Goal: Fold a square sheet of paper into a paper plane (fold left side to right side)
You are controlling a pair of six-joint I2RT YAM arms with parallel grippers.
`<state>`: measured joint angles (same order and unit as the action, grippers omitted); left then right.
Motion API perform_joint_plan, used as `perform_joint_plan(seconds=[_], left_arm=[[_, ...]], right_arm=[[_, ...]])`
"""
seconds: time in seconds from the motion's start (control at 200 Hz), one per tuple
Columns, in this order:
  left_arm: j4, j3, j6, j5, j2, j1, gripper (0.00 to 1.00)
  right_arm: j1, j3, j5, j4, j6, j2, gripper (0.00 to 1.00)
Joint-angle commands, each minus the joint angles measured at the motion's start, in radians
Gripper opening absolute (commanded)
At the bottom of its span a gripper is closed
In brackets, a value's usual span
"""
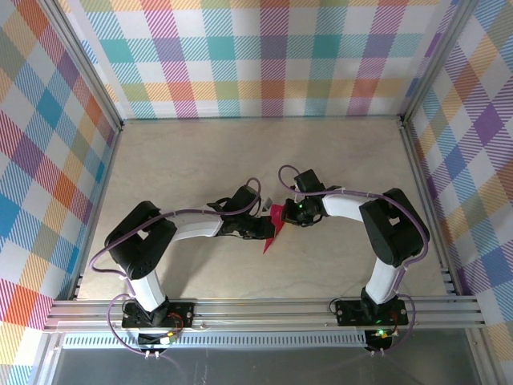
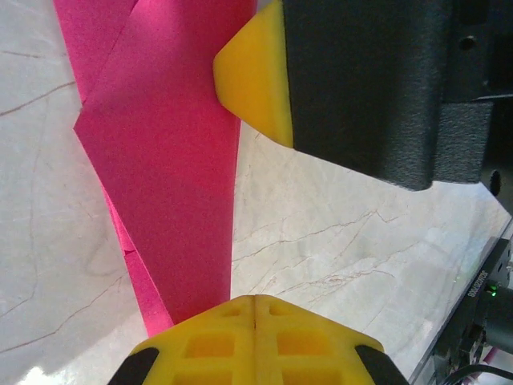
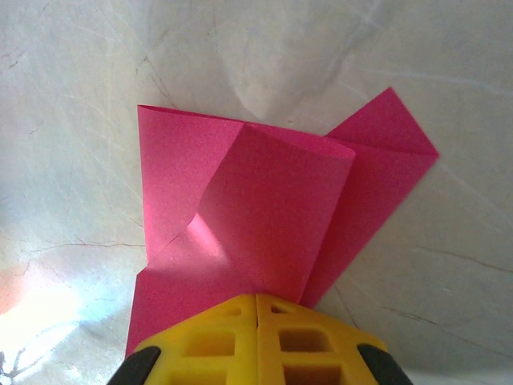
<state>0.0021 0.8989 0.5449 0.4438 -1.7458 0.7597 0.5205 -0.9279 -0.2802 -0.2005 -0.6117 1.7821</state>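
Centrally over the table (image 1: 200,160), between the two arms, holds the creased pink paper (image 1: 272,237) pinched from both sides: left gripper (image 2: 255,298) closed tight on its left part, right gripper (image 3: 256,297) closed tight on its right part. Points its narrow tip toward the near edge.

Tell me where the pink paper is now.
In the top view, the pink paper is near the middle of the table, between the left gripper and the right gripper.
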Motion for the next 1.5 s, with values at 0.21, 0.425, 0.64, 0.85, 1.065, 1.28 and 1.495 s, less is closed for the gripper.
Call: perform_joint_plan(seconds=[0.21,0.425,0.64,0.85,1.065,1.28,1.495], left_arm=[[-0.011,-0.02,-0.011,-0.019,-0.027,0.003,0.0],[-0.006,-0.026,-0.011,-0.017,-0.035,0.002,0.0],[-0.002,-0.032,-0.01,-0.013,-0.046,0.003,0.0],[0.002,-0.038,-0.009,-0.016,-0.054,0.002,0.0],[0.004,-0.047,-0.008,-0.018,-0.058,0.003,0.0],[0.004,-0.058,-0.01,-0.023,-0.065,0.002,0.0],[0.004,-0.079,-0.011,-0.035,-0.067,0.002,0.0]], right_arm=[[0.009,0.031,0.073,-0.137,0.031,0.077,0.02],[0.009,0.028,0.075,-0.141,0.032,0.077,0.02],[0.011,0.026,0.076,-0.142,0.032,0.079,0.02],[0.012,0.024,0.076,-0.143,0.033,0.082,0.02],[0.013,0.021,0.075,-0.146,0.036,0.083,0.02],[0.013,0.003,0.061,-0.145,0.044,0.076,0.02],[0.013,-0.017,-0.004,-0.092,0.055,0.009,0.02]])
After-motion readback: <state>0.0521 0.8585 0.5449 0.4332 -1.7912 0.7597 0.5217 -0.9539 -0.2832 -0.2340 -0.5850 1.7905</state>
